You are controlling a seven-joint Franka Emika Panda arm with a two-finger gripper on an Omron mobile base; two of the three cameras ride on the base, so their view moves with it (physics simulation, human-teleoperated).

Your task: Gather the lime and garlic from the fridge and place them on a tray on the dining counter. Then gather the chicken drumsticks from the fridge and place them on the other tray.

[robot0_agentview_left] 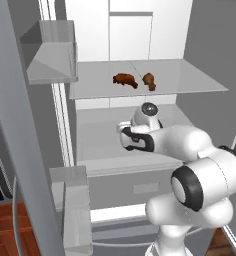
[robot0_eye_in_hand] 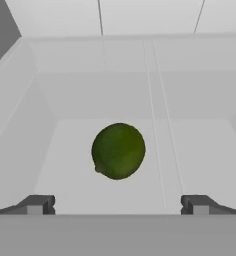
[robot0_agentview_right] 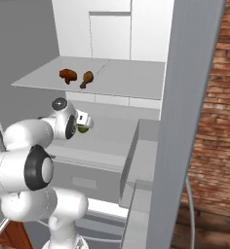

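Observation:
The fridge [robot0_agentview_left: 130, 30] stands open, white inside. My gripper [robot0_eye_in_hand: 117, 205] is open inside it, over the lower shelf [robot0_agentview_left: 97, 135], its fingertips [robot0_eye_in_hand: 37, 204] spread wide. The dark green lime [robot0_eye_in_hand: 118, 151] lies on that shelf just ahead of the gripper and centred between the jaws, not touched. In the right base view the lime [robot0_agentview_right: 83, 129] peeks out below the hand [robot0_agentview_right: 83, 119]. Two reddish-brown chicken drumsticks [robot0_agentview_left: 125, 79] [robot0_agentview_left: 149, 80] lie side by side on the glass shelf above [robot0_agentview_right: 68, 75] [robot0_agentview_right: 87, 78]. The garlic, the trays and the dining counter are out of view.
The left fridge door [robot0_agentview_left: 20, 130] with its bins [robot0_agentview_left: 72, 210] stands open close on the left; the right door [robot0_agentview_right: 185, 121] with a bin [robot0_agentview_right: 141, 160] is open on the right. A red brick face [robot0_agentview_right: 217, 112] lies beyond it. The upper glass shelf [robot0_agentview_left: 190, 75] overhangs the arm.

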